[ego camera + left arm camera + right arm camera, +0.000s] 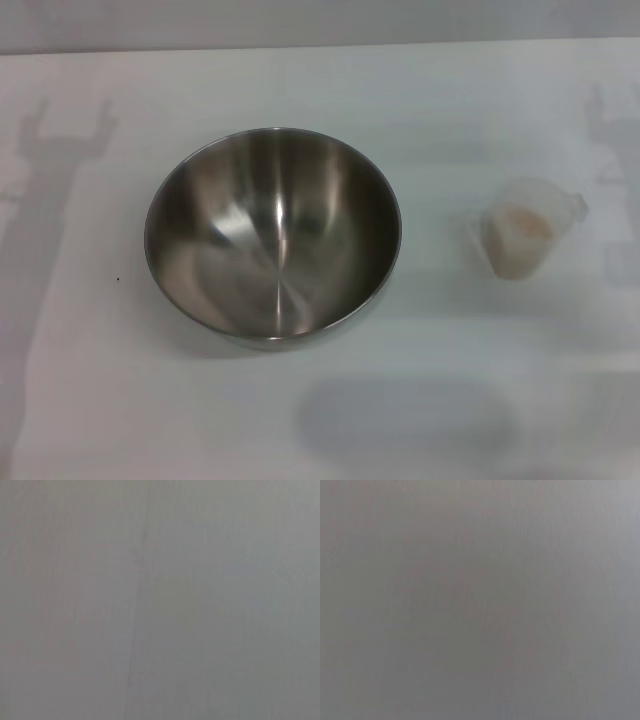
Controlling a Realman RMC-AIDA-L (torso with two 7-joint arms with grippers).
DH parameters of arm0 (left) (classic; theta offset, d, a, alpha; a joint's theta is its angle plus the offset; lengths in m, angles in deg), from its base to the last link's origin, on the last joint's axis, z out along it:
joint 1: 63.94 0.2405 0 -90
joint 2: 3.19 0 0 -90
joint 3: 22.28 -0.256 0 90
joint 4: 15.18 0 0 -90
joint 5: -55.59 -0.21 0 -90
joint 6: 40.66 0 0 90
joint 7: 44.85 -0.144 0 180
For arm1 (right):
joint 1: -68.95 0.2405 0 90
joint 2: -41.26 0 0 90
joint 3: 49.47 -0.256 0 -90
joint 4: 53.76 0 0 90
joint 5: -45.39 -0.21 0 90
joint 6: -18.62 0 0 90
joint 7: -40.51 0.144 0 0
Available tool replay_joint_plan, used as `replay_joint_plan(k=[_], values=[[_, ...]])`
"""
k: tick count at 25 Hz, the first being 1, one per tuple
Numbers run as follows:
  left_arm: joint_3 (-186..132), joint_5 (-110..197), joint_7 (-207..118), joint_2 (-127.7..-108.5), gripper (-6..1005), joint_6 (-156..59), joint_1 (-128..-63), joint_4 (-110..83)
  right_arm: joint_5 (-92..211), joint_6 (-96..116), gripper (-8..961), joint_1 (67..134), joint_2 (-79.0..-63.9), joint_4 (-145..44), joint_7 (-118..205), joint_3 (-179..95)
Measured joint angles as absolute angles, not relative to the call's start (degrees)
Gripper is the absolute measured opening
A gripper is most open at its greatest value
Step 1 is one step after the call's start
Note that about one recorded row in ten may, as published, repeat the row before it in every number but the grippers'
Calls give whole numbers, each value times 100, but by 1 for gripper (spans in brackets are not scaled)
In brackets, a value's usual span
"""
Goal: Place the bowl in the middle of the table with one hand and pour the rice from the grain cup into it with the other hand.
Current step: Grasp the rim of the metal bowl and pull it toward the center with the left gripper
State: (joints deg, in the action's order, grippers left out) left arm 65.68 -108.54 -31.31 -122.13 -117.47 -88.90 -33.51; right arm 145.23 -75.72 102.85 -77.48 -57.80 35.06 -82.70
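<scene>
The stainless-steel bowl (272, 232) stands upright and empty on the white table (120, 400), a little left of the middle in the head view. The clear grain cup (520, 240) stands to its right, apart from it, with pale rice (522, 226) inside and its pouring lip toward the right. Neither gripper is in view in the head view. Only faint shadows of the arms fall on the table at the far left (50, 170) and the far right (615, 150). Both wrist views show only a plain grey surface.
The table's far edge (320, 48) runs along the top of the head view. A soft shadow (400, 415) lies on the table in front of the bowl. A tiny dark speck (117, 278) sits left of the bowl.
</scene>
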Motion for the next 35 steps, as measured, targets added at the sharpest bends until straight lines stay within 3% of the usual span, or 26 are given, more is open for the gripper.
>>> replay_joint_plan(k=[20,35], values=[[6553,-10657,-3131,-12210,862,-11268,-8868,-3624,14511,-7537,510,10263,-7748,-5781,3506,-8269],[6840,-10739,-2667,-12090,861,-6921,-8110,-6816,14505,-7569,511,10243,-7748,-5790,3507,-8270]])
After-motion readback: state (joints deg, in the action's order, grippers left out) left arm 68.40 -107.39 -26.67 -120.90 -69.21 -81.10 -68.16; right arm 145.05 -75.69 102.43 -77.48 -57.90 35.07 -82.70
